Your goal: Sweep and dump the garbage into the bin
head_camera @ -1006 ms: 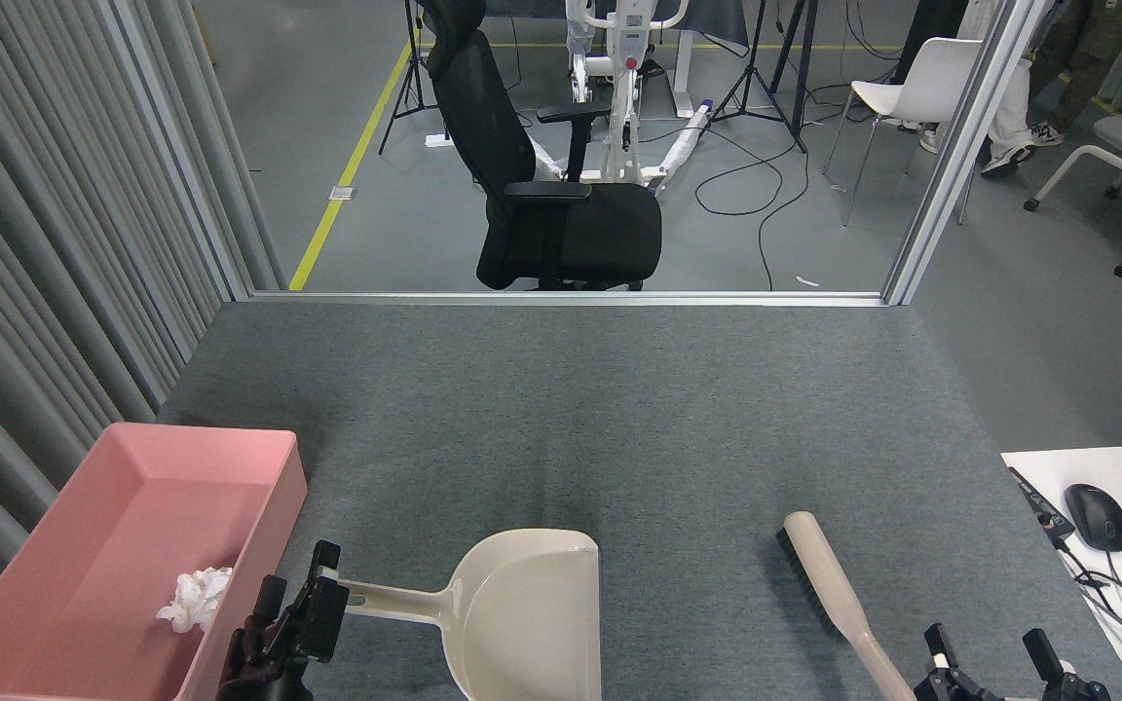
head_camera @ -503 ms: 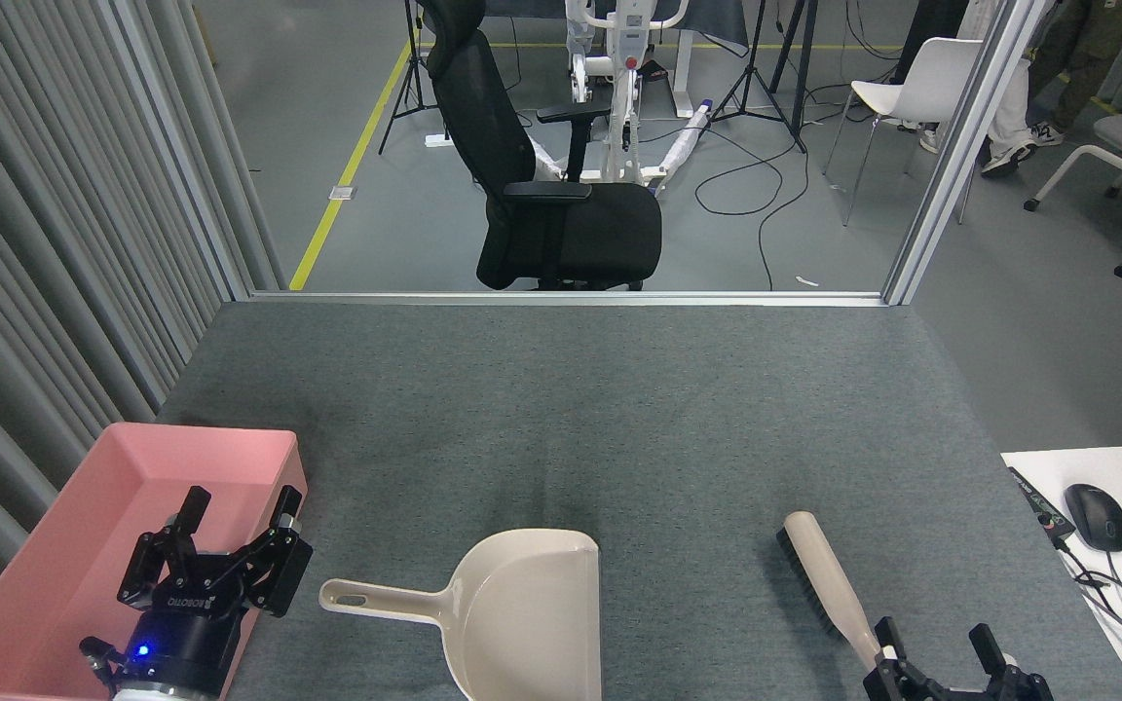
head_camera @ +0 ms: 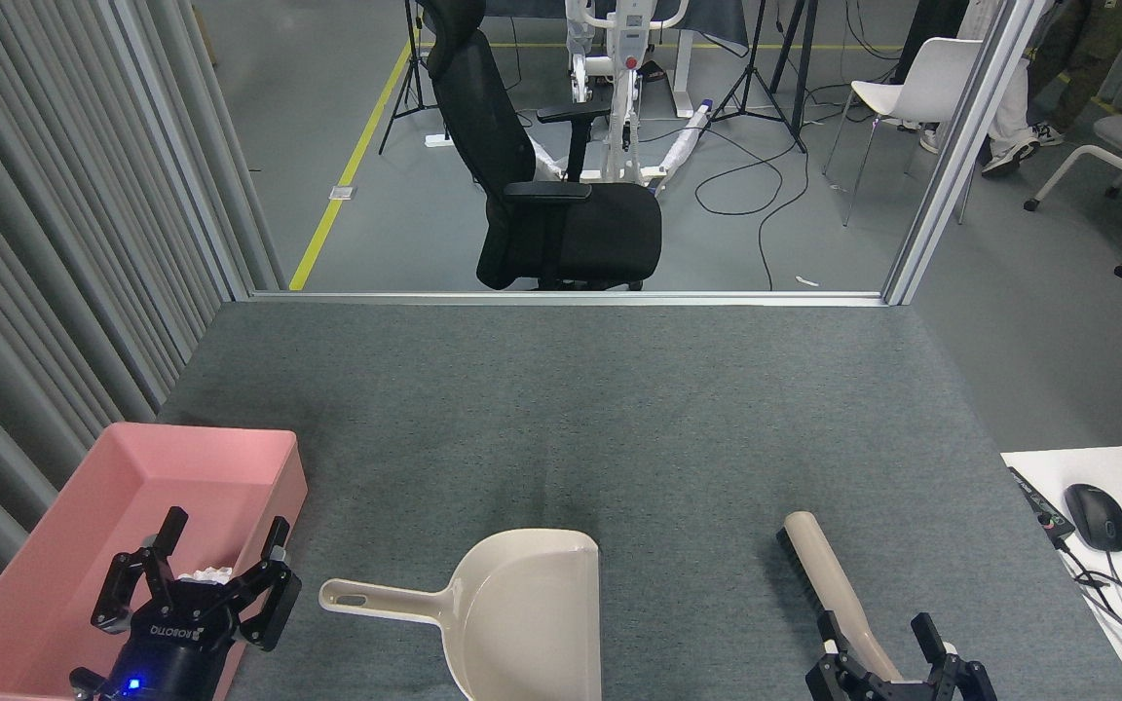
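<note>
The pink bin (head_camera: 132, 467) stands at the table's near left. White crumpled garbage (head_camera: 203, 576) lies inside it, mostly hidden behind my left gripper (head_camera: 223, 529), which hangs open over the bin's right side with nothing held. The beige dustpan (head_camera: 527, 608) lies empty on the grey table, handle pointing left, apart from the left gripper. A beige hand brush (head_camera: 829, 574) lies to the right of the dustpan. My right gripper (head_camera: 878, 628) is open at the bottom edge, its fingers on either side of the brush's handle end. Only one clump of garbage shows.
A white desk corner (head_camera: 1038, 462) with a mouse (head_camera: 1096, 516), keyboard and cables sits at the right. Grey curtains (head_camera: 55, 243) line the left side. Beyond the table's far edge stand a black office chair (head_camera: 542, 185), tripods and white chairs.
The left gripper rose and moved left over the bin. The right gripper shifted left until it straddles the brush handle. Dustpan and brush stayed put.
</note>
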